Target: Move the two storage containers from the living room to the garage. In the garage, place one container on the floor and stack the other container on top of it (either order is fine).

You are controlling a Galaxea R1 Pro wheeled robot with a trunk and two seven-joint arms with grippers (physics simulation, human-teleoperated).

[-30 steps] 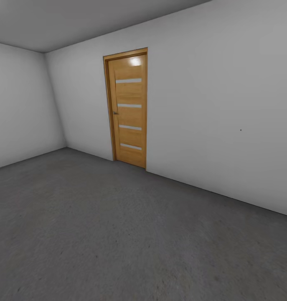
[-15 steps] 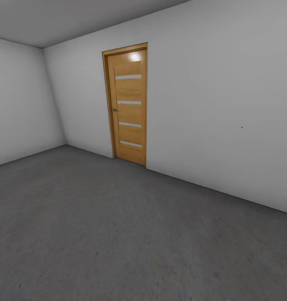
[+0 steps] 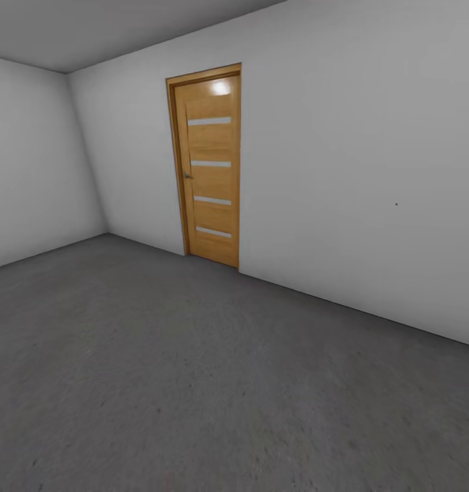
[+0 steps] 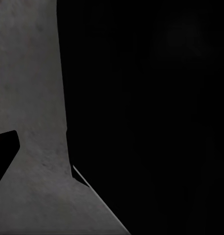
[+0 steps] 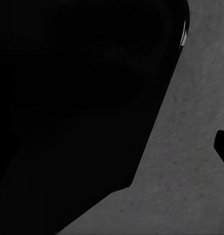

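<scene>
- Left gripper: the left wrist view gives mostly a black, featureless mass close to the lens. No fingers can be made out in it, so whether this gripper is open or closed cannot be told.
- Beside that mass, the left wrist view shows a strip of rough grey concrete floor [image 4: 33, 98], with a small dark wedge cutting in at one edge; what the wedge belongs to cannot be told.
- Right gripper: the right wrist view is likewise taken up largely by a black, curved shape. No fingers are distinguishable, and its state cannot be told either.
- Past that shape, the right wrist view shows the same speckled grey concrete, with a small dark shape at the picture's edge.
- Garage, head view: the concrete floor spreads across the lower half of the picture, plain and unmarked.
- A long white wall [image 3: 357, 171] runs along the right and recedes toward the middle, meeting the floor in a clean line. A tiny dark speck sits on it at mid-height.
- Set in that wall is an orange-wood door [image 3: 210, 167], shut, with four pale horizontal slits stacked down its panel and a small handle on its left edge. A bright reflection sits near its top.
- A second white wall [image 3: 36, 164] closes the room at the left, joining the first at a corner left of the door.
- A grey ceiling [image 3: 91, 27] shows at the upper left.
</scene>
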